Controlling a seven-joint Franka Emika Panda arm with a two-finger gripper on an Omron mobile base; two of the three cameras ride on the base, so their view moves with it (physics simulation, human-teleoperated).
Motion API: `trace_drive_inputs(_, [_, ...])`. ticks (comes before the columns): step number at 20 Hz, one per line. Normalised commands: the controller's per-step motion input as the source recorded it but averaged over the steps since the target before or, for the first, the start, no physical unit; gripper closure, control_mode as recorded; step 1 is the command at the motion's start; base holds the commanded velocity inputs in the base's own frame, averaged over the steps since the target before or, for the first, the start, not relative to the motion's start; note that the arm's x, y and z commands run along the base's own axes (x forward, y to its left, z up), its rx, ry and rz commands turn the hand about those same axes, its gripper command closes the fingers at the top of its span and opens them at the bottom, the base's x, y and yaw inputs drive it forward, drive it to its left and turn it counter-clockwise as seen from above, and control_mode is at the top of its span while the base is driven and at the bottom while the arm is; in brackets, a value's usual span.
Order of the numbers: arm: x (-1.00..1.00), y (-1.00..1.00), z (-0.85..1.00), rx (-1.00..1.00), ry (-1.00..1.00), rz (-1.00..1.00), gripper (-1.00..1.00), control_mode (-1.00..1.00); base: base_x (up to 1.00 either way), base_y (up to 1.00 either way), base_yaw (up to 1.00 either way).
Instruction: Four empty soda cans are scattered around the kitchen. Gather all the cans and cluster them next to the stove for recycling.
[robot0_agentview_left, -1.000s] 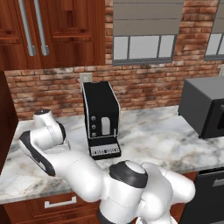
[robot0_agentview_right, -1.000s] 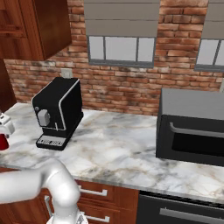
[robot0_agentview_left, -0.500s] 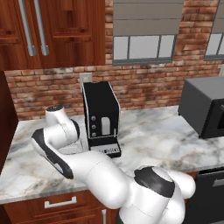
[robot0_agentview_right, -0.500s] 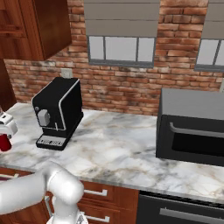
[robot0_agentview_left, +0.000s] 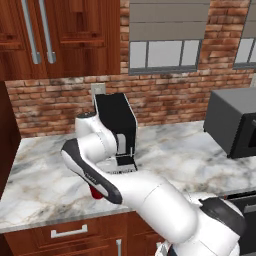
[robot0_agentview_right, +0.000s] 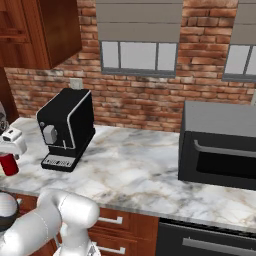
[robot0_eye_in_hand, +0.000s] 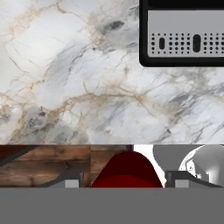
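Marble counter (robot0_agentview_right: 135, 175), red can (robot0_eye_in_hand: 126, 169) between tool (robot0_eye_in_hand: 124, 179) tips

We see a broad bare stretch of white-grey veined marble counter (robot0_agentview_right: 135, 172) open between the boxy black coffee machine (robot0_agentview_right: 66, 128) at the left and the dark grey microwave oven (robot0_agentview_right: 220, 145) (well apart), with the red brick wall (robot0_agentview_right: 150, 102) closing the back.

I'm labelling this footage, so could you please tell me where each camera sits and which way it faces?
Left base view: behind the arm's left, facing the coffee machine; arm fills the foreground.
Right base view: behind its right, facing the counter and microwave; gripper on a red can.
Hand view: looks down past the can at marble.
Both base views share the coffee machine.
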Motion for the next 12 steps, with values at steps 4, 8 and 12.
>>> trace_drive_inputs(4, [-0.36, -0.86, 0.25, 0.0, -0.01, 0.05, 1.0, -1.0, 0.0, 0.0, 0.0])
trace_drive_inputs(8, [-0.31, -0.92, 0.16, 0.01, -0.04, 0.06, 1.0, -1.0, 0.0, 0.0, 0.0])
trace_drive_inputs(12, [-0.22, -0.98, 0.08, 0.05, -0.09, 0.06, 1.0, -1.0, 0.0, 0.0, 0.0])
